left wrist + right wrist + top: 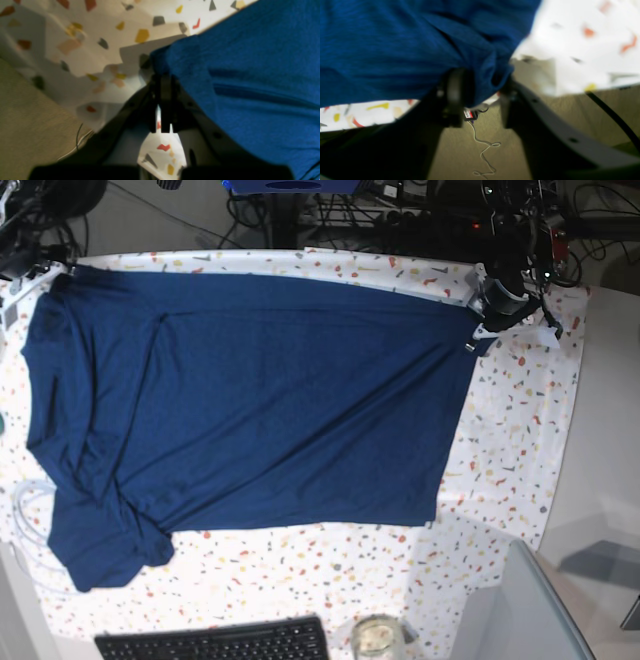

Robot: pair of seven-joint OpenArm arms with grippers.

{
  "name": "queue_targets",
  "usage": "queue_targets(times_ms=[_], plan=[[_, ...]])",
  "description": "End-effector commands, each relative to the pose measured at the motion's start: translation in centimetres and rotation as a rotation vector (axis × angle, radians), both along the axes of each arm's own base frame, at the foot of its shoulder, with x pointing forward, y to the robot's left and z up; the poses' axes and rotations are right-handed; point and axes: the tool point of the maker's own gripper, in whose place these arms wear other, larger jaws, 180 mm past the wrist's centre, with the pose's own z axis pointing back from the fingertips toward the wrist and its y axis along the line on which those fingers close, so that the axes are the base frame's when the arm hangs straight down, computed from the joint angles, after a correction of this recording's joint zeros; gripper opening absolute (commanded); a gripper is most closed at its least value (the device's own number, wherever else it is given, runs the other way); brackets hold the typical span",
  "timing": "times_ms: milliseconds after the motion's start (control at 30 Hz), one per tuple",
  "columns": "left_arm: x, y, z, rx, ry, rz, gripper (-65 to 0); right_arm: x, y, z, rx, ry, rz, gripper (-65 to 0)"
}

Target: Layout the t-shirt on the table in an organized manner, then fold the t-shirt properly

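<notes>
- Speckled white cloth covers the table [520, 440], flecked red, orange, grey and yellow; cables crowd the far edge, and a black keyboard [212, 642] and a glass jar [376, 637] sit at the near edge.
- Going left to right in the base view, the right gripper [480, 100] is at the far-left corner. Its wrist view shows the jaws standing apart with a bunched fold of blue cloth lying between them; whether the cloth is held at all I cannot tell.
- Spread across most of the table lies the t-shirt [250, 400], dark navy, with no print visible, largely flat. Its left end is rumpled, and a crumpled flap near the front-left corner spills toward the table's edge.
- At the far right, the left gripper [162, 75] has its jaws pressed together on the shirt's corner, right at the hem edge.
- Handling, as a judgement: the fabric looks light, soft and limp, with a fine knit texture. It should drape and wrinkle instead of holding a shape, and drag across the cover without much slip.
- Best holds look like the corners and the hem, pinched thin, with both ends drawn apart to smooth it.
</notes>
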Motion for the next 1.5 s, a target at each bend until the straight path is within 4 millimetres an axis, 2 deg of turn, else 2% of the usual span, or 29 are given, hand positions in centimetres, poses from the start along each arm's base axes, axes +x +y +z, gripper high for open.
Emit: queue_targets(times_ms=[0,200,333,400,433,633,833,900,1100,1267,1467], plan=[[0.3,0.6,0.6,0.026,-0.018,0.000,-65.0,0.8,-1.2,1.3,-0.034,-0.042,-0.006,-36.3],[0.3,0.5,0.6,0.020,-0.020,0.002,-65.0,1.2,-3.0,3.8,-0.111,-0.093,-0.014,-34.5],[0.3,0.5,0.7,0.020,-0.020,0.001,-44.4,1.5,-3.9,5.4,-0.156,-0.122,-0.019,-34.4],[0.3,0.5,0.7,0.019,-0.022,0.001,-37.8,1.7,-4.0,5.6,-0.162,-0.129,-0.015,-34.4],[0.3,0.5,0.8,0.020,-0.025,0.000,-36.7,1.8,-4.0,5.6,-0.161,-0.130,-0.014,-34.4],[0.4,0.5,0.8,0.019,-0.026,-0.001,-41.1,1.4,-2.9,4.9,-0.130,-0.072,0.024,-32.9],[0.4,0.5,0.8,0.019,-0.026,-0.001,-42.8,2.1,-0.9,4.1,-0.065,-0.061,0.168,-12.6],[0.3,0.4,0.8,0.017,-0.025,0.000,-42.8,2.3,-0.7,3.4,-0.045,-0.057,0.153,-8.9],[0.1,0.5,0.5,0.015,-0.016,0.002,-42.8,2.4,-0.9,2.0,-0.004,-0.027,0.142,-8.7],[0.1,0.5,0.5,0.015,-0.014,0.002,-42.8,1.7,-0.2,0.8,0.040,0.005,0.141,-8.7],[-0.7,0.4,-0.8,0.001,0.025,0.013,-42.9,1.6,0.2,0.5,0.053,0.008,0.155,-8.7]])
